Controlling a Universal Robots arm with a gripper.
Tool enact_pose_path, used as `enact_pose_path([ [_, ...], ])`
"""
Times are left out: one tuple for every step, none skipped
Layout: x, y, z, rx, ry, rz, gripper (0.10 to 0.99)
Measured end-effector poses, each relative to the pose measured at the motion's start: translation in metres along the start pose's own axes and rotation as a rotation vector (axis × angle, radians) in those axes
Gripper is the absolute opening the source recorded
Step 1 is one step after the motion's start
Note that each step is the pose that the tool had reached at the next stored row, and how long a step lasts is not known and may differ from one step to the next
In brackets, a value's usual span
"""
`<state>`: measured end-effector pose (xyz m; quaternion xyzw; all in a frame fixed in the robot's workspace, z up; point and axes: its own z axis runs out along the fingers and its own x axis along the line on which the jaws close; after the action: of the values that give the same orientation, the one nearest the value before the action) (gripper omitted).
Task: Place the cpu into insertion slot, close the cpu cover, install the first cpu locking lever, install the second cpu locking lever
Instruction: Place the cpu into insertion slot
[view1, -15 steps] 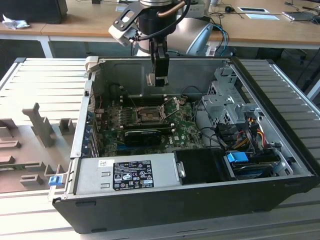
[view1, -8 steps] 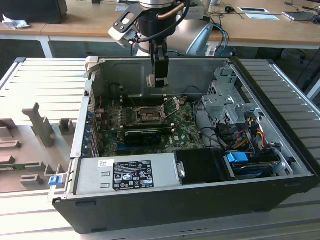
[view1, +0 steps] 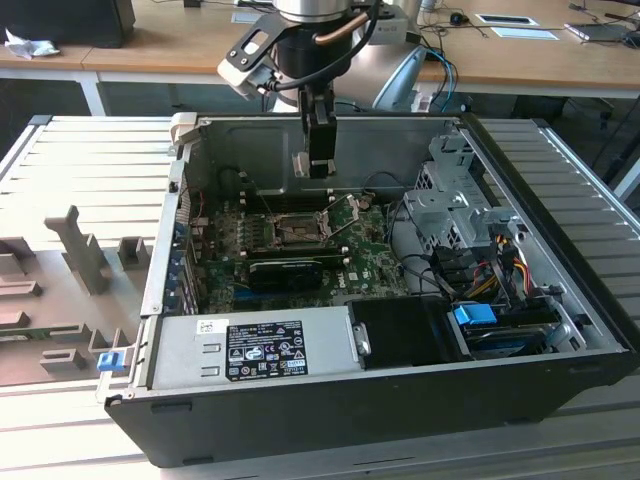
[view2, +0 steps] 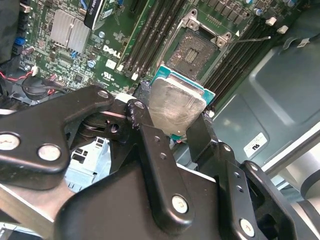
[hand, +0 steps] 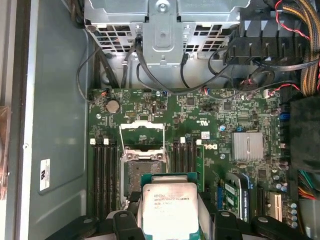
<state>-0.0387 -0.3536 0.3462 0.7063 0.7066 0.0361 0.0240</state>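
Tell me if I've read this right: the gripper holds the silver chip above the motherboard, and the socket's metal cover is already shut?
Not quite. The gripper holds the cpu above the motherboard, but the cpu cover is swung open, leaving the insertion slot bare; the first wrist view shows it.

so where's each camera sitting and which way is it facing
Exterior view: off the arm, looking down into the open computer case; shows the arm and pincer.
First wrist view: on the arm, looking straight down at the motherboard; pincer shows.
Second wrist view: on the arm, looking obliquely along the pincer.
Shared: both wrist views show the cpu gripped in the pincer and the insertion slot beyond.
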Motion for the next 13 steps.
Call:
enact_pose_path([
  [0.0,0.0,0.0004,0.0,-0.0001,0.001,0.533],
  [0.0,-0.0001,0.0008,0.0,-0.0002,0.001,0.533],
  [0.0,-0.0001,0.0013,0.0,-0.0002,0.002,0.533],
  [0.0,-0.0002,0.002,0.0,-0.0003,0.004,0.533],
  [0.0,-0.0002,0.0024,0.0,-0.0004,0.004,0.533],
  [0.0,-0.0002,0.0027,0.0,-0.0004,0.005,0.533],
  [-0.0001,-0.0003,0.0031,0.0,-0.0006,0.006,0.533],
  [-0.0001,-0.0003,0.0034,0.0,-0.0006,0.006,0.533],
  [-0.0001,-0.0003,0.0039,0.0,-0.0006,0.007,0.533],
  [-0.0001,-0.0004,0.0046,0.0,-0.0007,0.008,0.533],
  [-0.0001,-0.0004,0.0048,0.0,-0.001,0.01,0.533],
  [-0.0001,-0.0004,0.0052,0.0,-0.0012,0.014,0.533],
  [-0.0001,-0.0005,0.0057,0.0,-0.0014,0.017,0.533],
])
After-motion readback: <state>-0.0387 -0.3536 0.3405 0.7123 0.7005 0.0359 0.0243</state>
